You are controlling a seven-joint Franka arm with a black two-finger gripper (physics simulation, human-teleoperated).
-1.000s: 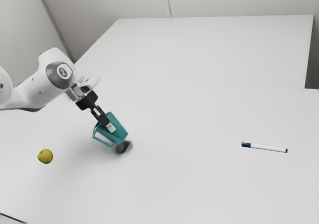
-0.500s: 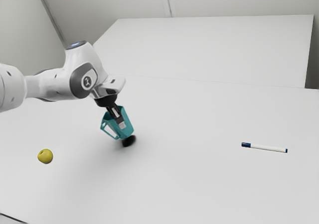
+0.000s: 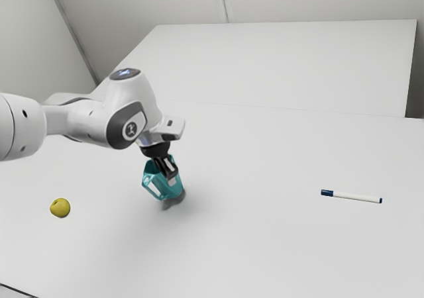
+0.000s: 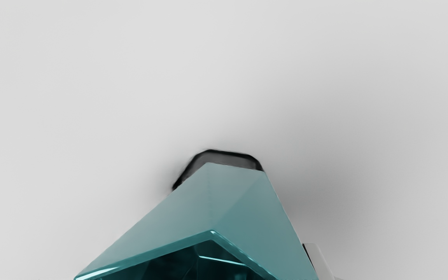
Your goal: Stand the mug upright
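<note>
Leaning in pincer [image 3: 171, 178], mug [image 4: 208, 198] glossy teal, faceted, darker inside

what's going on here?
The Franka arm's black two-finger gripper is shut on a teal, faceted mug with a handle, opening upward but leaning, so not quite upright. Its base is close over the white table; I can't tell if it touches. A round yellow fruit and a white marker with a dark blue cap lie apart from it, untouched by the arm.
</note>
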